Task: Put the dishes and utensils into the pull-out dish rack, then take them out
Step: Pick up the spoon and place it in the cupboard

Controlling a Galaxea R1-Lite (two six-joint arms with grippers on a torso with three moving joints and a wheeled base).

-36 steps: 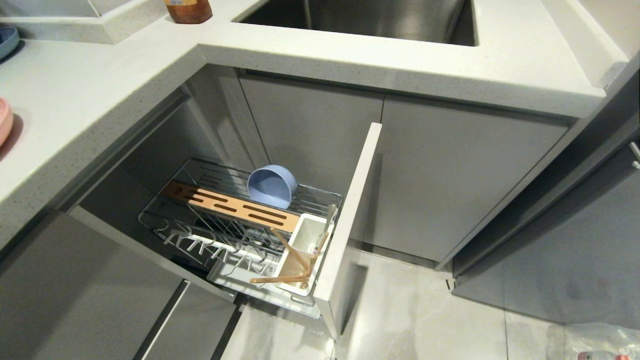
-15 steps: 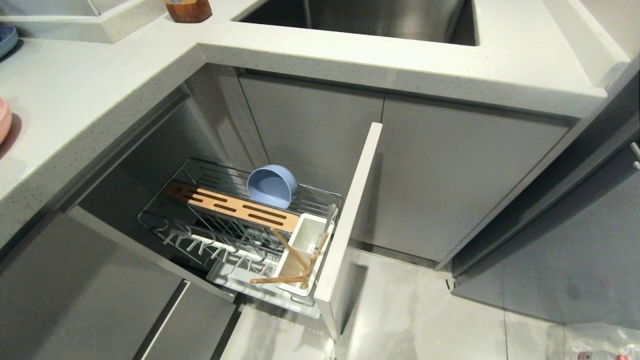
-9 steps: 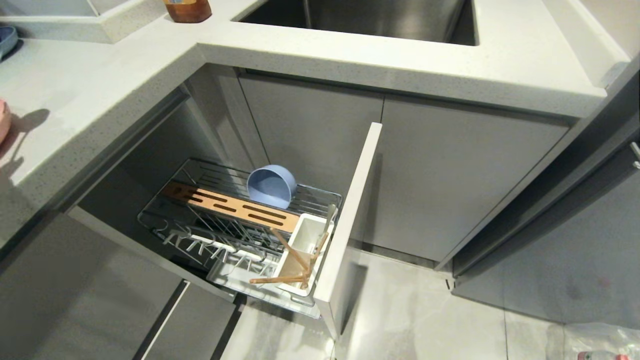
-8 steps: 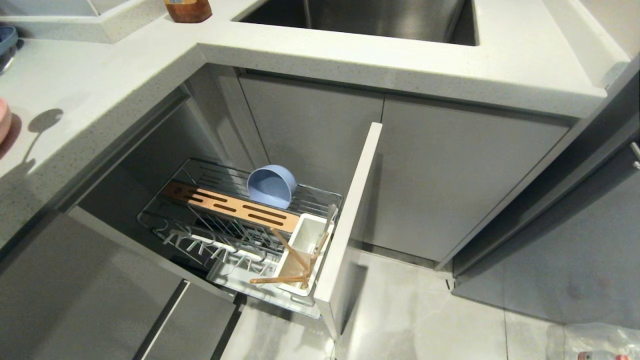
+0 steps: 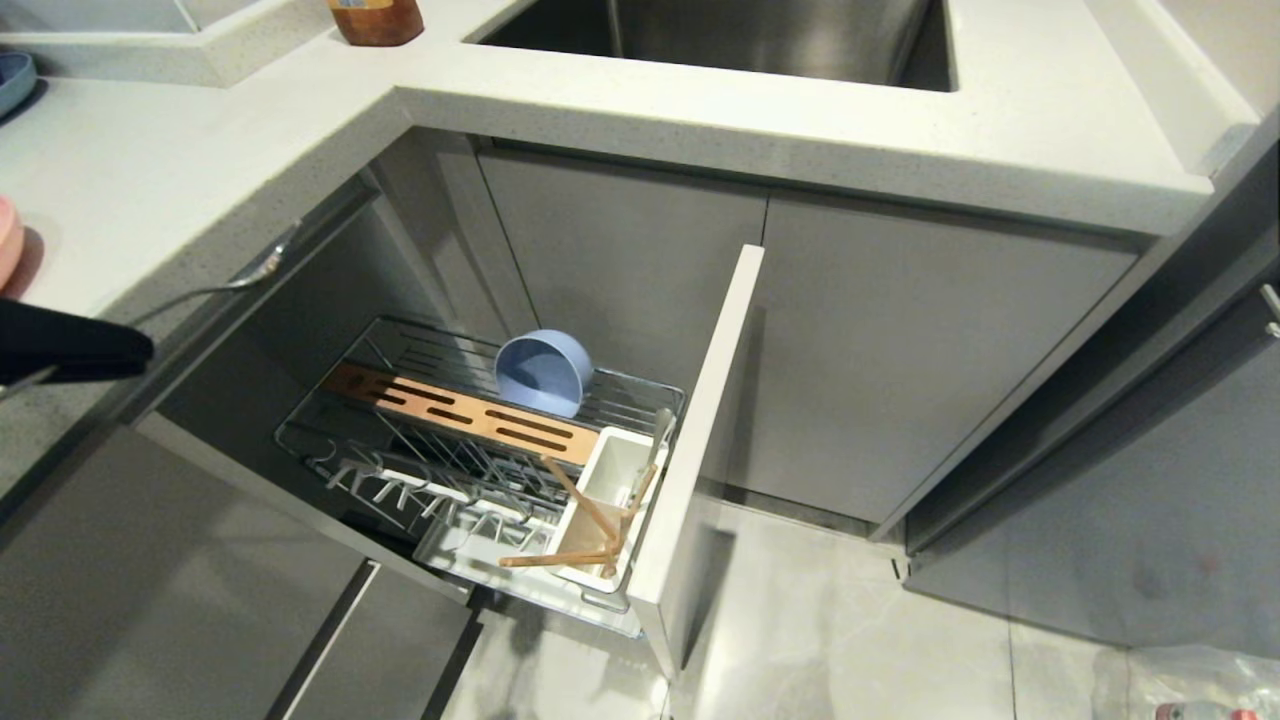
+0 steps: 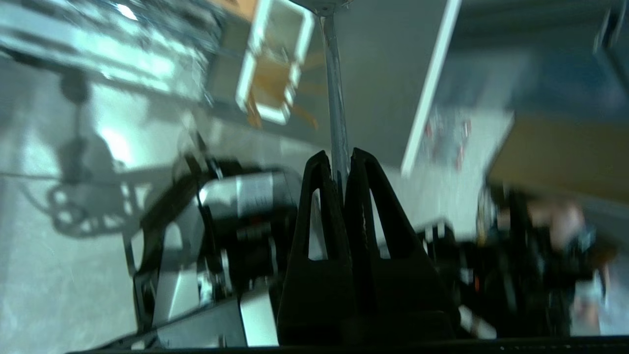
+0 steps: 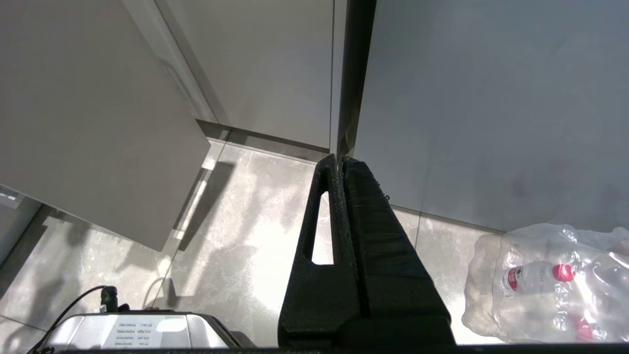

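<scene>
My left gripper [image 5: 135,352] reaches in from the left edge, over the countertop edge, shut on the handle of a grey metal spoon [image 5: 255,270]. The left wrist view shows its fingers [image 6: 322,169] pinching the spoon handle [image 6: 334,98]. The pull-out dish rack [image 5: 400,450] stands pulled out to the right of the gripper. A pale blue bowl [image 5: 543,372] sits on edge in it. At least three wooden sticks and a grey metal handle [image 5: 660,425] rest in the white caddy [image 5: 610,480]. My right gripper [image 7: 340,158] hangs parked and shut over the floor.
A pink plate [image 5: 8,240] and a blue dish [image 5: 15,80] lie on the countertop [image 5: 150,170] at the left edge. A brown bottle [image 5: 377,18] and the sink [image 5: 720,35] are behind. The rack's front panel [image 5: 700,440] sticks out. A bag of bottles [image 7: 550,280] lies on the floor.
My left gripper has swung into the head view from the left, carrying the spoon; before, only its shadow crossed the countertop. The rack and its contents have not moved.
</scene>
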